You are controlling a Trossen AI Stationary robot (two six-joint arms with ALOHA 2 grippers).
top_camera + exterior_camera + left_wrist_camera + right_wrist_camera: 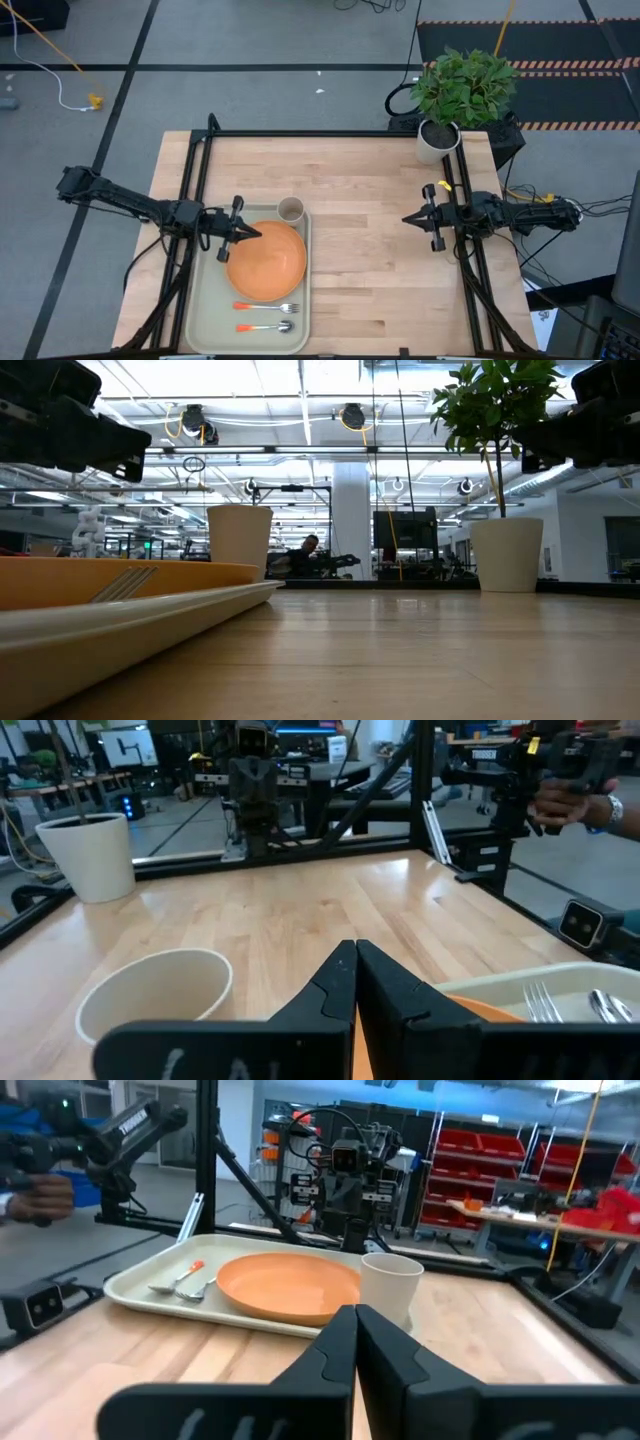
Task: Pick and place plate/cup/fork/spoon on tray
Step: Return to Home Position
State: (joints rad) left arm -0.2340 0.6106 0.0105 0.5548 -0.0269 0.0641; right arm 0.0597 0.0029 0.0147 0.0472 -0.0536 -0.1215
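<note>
1. Left gripper hangs with its fingers pressed together and nothing between them, its tips over the near edge of the plate.
2. You can see the plate lying flat on the tray, just ahead of and under those tips.
3. Look to the side of the tips: the cup stands upright at the tray's far corner, just beside the plate; whether it sits inside the rim or straddles it I cannot tell.
4. Farther along the tray, past the plate, the fork and spoon lie side by side, handles pointing the same way.
5. Judged from this, all 4 items look placed, so the step in hand is likely clearing away: lift straight up before you swing out, keeping the tips off the plate and well clear of the cup.
6. Right gripper waits well apart across the bare wood, fingers pressed together and holding nothing, pointing toward the tray; leave it there.
7. Behind it stands a potted plant, so keep elbows clear.
</note>
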